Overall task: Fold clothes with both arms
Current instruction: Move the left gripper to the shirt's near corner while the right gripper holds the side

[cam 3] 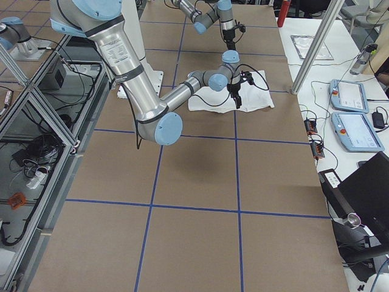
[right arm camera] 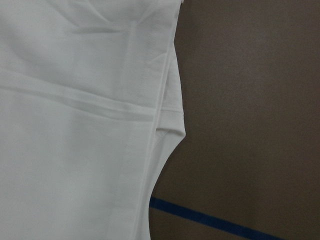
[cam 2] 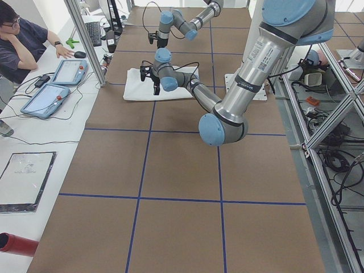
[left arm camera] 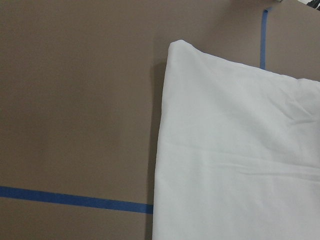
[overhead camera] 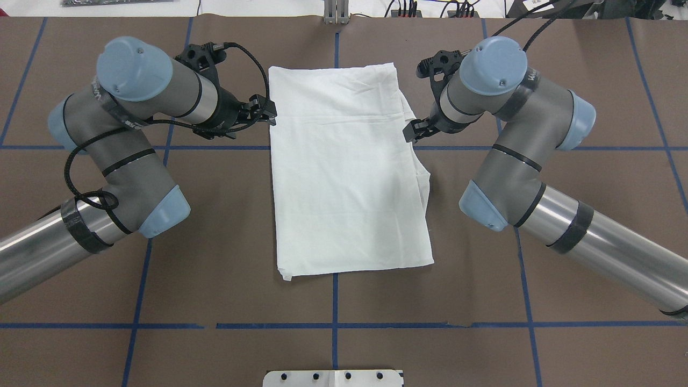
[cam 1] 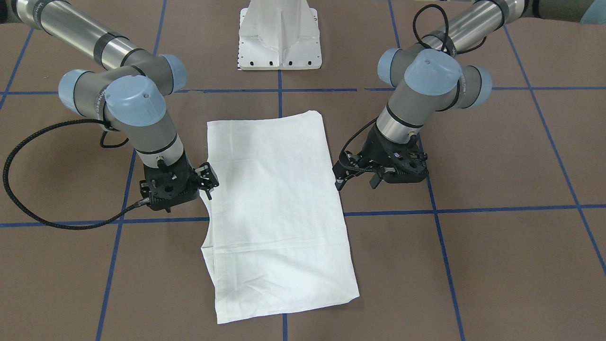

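Brown tabletop [overhead camera: 215,258] fills the room's middle, with blue lines [overhead camera: 333,325] crossing it in big squares. One white shirt [overhead camera: 344,177] lies flat on it, folded into a long shape, right between the two arms. Only plain white cloth shows. On the side next to the right arm, the edges of the folded layers peek out a bit.

Two arms reach in, the left arm [overhead camera: 123,161] and the right arm [overhead camera: 516,156]. The left fingers [overhead camera: 263,110] point down just beside one long edge of the shirt. The right fingers [overhead camera: 411,130] point down at the other long edge but do not touch it. Both sets are small and dark and partly hidden by the wrists, but they are wide open and hold no cloth. The two wrist cameras show only cloth and tabletop.

One white pedestal [cam 1: 279,38] stands behind the shirt, cut off at the picture's edge. One person [cam 2: 23,42] sits at a side desk with two tablets [cam 2: 69,71].
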Motion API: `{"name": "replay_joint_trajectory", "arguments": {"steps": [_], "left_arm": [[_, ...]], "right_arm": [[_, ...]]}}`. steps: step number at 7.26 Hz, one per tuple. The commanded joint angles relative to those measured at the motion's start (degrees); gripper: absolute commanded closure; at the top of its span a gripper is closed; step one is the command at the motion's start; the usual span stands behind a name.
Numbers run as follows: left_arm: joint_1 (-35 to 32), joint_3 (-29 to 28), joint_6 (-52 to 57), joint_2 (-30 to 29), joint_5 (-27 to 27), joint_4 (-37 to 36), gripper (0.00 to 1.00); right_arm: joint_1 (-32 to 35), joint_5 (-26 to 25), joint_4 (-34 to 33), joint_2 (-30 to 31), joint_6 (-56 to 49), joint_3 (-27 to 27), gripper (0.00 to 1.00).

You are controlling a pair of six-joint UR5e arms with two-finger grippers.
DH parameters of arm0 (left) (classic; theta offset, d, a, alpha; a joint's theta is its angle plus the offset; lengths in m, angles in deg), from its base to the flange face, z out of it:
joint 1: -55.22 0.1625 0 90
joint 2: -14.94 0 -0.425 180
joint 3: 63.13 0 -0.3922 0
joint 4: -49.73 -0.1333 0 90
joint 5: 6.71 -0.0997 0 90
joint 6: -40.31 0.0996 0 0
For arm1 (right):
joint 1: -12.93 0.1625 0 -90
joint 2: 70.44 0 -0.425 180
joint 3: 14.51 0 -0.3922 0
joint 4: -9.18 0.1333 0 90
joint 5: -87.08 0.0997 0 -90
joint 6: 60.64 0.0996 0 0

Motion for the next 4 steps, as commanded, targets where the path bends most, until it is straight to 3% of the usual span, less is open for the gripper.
{"name": "replay_joint_trajectory", "arguments": {"steps": [1,3,4], "left_arm": [[5.9,4.2,-11.1,1.0,-0.3,-0.6,0.00],[13.3,10.3,-19.1,3.2,-3.1,-6.1,0.00],[17.6,13.1,-20.6,3.3,-7.0,-14.2,0.00]], "right_arm": [[0.1,5.9,-0.2,5.8,7.4,8.9,0.00],[0.0,7.3,0.0,10.5,14.9,15.0,0.00],[-0.5,8.2,-0.2,13.0,19.1,18.7,0.00]]}}
